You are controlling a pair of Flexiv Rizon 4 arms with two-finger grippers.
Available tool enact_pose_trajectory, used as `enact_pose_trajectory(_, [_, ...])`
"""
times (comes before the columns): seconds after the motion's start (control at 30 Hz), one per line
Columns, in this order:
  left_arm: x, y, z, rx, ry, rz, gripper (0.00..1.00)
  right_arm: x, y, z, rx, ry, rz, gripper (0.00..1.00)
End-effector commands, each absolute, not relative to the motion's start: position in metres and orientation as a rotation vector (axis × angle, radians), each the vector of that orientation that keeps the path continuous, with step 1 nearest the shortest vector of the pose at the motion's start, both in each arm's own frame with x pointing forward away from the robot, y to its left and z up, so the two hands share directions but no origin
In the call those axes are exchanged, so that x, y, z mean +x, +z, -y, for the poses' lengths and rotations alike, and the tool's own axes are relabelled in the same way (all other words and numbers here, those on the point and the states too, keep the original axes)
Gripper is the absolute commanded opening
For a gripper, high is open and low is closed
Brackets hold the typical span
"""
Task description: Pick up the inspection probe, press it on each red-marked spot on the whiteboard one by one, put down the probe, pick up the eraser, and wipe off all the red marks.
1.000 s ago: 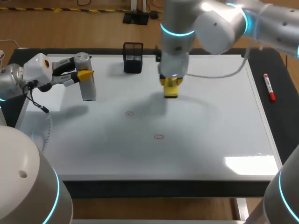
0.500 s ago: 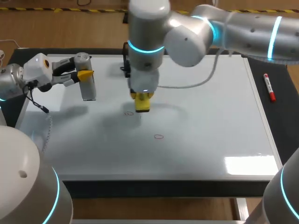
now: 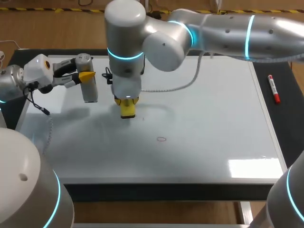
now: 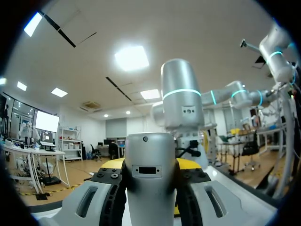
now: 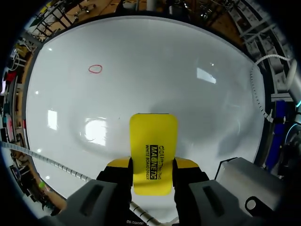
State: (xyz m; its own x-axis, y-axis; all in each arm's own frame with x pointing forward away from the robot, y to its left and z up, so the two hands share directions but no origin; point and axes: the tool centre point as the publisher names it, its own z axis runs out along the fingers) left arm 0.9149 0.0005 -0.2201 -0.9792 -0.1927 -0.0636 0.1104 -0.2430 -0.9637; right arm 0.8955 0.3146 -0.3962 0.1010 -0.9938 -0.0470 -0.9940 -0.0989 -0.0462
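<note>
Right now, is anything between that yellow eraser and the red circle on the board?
Nothing visible. Only bare whiteboard lies between the eraser in the right gripper and the red circle; the probe in the left gripper is off to the side.

Dark tabletop (image 3: pixel 285 128), visible only as a border: a strip along the near edge, a wider strip at the right, a corner at the far left. Carries one large whiteboard (image 3: pixel 213 118), lying flat and covering nearly the whole top, with a light frame along its right and far edges. Bears on the glossy white surface a small red oval mark (image 3: pixel 161 139), a little right of middle and toward the near edge, plus bright reflections of lights near the near right corner. Holds on the right-hand dark strip, near the whiteboard's frame, a red-and-white marker pen (image 3: pixel 274 89), lying flat and roughly parallel to that frame.
</note>
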Motion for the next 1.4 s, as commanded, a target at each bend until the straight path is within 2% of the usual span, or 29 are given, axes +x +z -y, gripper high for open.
enact_pose_trajectory(0.03, [0.914,-0.218,-0.001,-0.103,-2.330,-1.803,0.00,0.900,-0.401,-0.320,-2.287,-0.002,-2.068,0.00])
enact_pose_trajectory(1.4, [0.914,-0.218,-0.001,-0.103,-2.330,-1.803,0.00,0.901,-0.424,-0.297,-2.305,-0.048,-2.105,0.00])
